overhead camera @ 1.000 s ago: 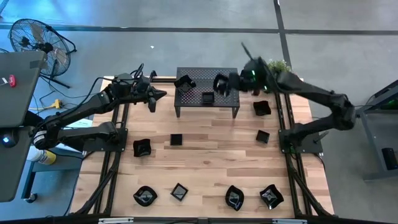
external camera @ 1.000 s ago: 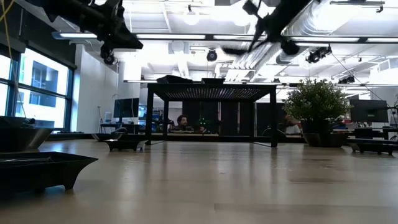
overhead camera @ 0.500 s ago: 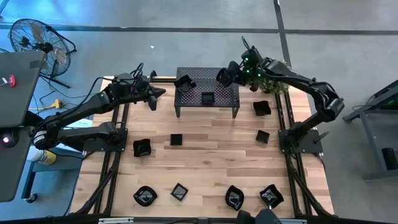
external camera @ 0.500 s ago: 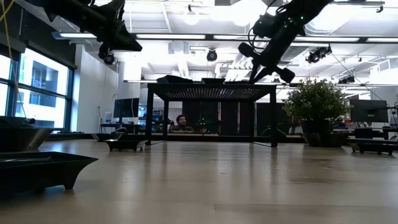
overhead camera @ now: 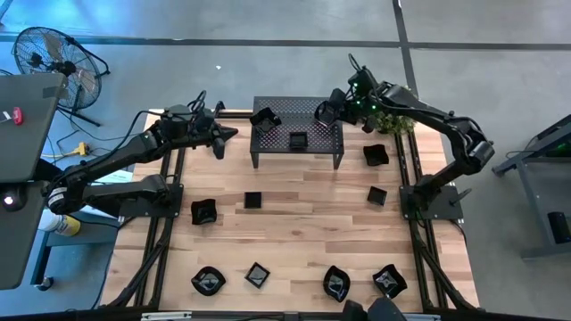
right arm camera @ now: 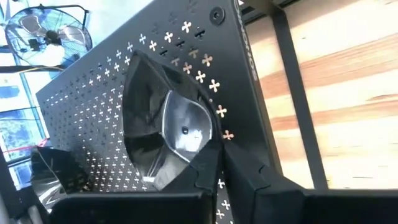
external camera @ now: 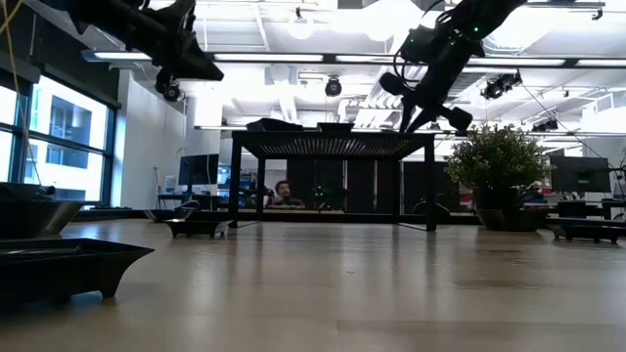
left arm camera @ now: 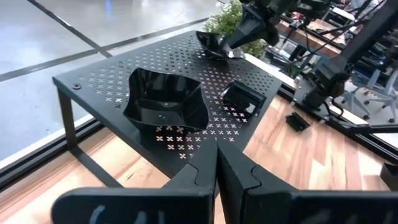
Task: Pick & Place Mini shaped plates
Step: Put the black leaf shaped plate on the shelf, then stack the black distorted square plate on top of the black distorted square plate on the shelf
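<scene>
Right claw (overhead camera: 326, 112): I had it pinching a leaf-shaped plate (right arm camera: 163, 127) over the rack (overhead camera: 277, 134).
Left claw (overhead camera: 223, 135): pressed together, hovering beside it.

High cam top-down, low cam table-level, wrist cams close, all share rack (overhead camera: 296, 132)

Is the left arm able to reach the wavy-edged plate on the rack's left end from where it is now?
Probably yes. The left gripper, shut and empty, hangs beside the rack, and nothing lies between it and the wavy-edged plate. It must open first.
</scene>
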Available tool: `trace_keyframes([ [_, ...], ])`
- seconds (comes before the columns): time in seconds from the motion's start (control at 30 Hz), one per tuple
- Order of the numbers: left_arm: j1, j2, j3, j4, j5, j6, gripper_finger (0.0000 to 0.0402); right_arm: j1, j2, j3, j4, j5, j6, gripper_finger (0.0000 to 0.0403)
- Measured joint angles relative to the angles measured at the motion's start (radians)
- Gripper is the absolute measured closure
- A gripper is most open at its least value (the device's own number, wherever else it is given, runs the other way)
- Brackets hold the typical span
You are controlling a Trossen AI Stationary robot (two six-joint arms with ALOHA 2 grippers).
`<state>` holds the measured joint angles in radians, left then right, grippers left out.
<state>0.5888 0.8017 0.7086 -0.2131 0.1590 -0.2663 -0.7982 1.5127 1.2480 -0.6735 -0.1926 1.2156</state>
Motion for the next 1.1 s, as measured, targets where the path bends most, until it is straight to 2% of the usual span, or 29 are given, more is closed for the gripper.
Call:
trace_keyframes([
  [0.2, 0.0, 0.0, 0.0, -0.007, 0.013, 0.025, 0.0401, 0.0, 0.0, 0.0, 0.002, -0.001, -0.034, 0.0325],
  [0.33, 0.0, 0.0, 0.0, -0.024, 0.014, 0.004, 0.0401, -0.009, -0.025, 0.0, 0.004, -0.005, -0.132, 0.029],
  [0.47, 0.0, 0.0, 0.0, -0.055, 0.015, 0.019, 0.0401, -0.021, -0.097, 0.0, 0.004, 0.004, -0.304, 0.0281],
  [0.6, 0.0, 0.0, 0.0, -0.092, 0.01, 0.05, 0.0401, 0.004, -0.196, 0.0, 0.004, 0.006, -0.588, 0.0305],
  [0.77, 0.0, 0.001, 0.0, -0.109, 0.02, 0.028, 0.0401, 0.116, -0.271, 0.0, 0.021, 0.012, -0.836, 0.0378],
  [0.83, 0.0, 0.001, 0.0, -0.143, 0.023, 0.03, 0.0401, 0.173, -0.29, -0.014, 0.058, 0.021, -0.885, 0.0396],
  [0.9, 0.0, 0.002, 0.0, -0.176, 0.023, 0.008, 0.0401, 0.235, -0.314, -0.062, 0.143, 0.0, -0.921, 0.0392],
  [1.0, 0.0, 0.001, 0.0, -0.238, 0.035, 0.006, 0.0401, 0.314, -0.358, -0.187, 0.31, -0.055, -0.934, 0.0392],
  [1.1, -0.008, 0.001, 0.0, -0.33, 0.045, 0.0, 0.0401, 0.382, -0.407, -0.331, 0.504, -0.069, -0.876, 0.04],
])
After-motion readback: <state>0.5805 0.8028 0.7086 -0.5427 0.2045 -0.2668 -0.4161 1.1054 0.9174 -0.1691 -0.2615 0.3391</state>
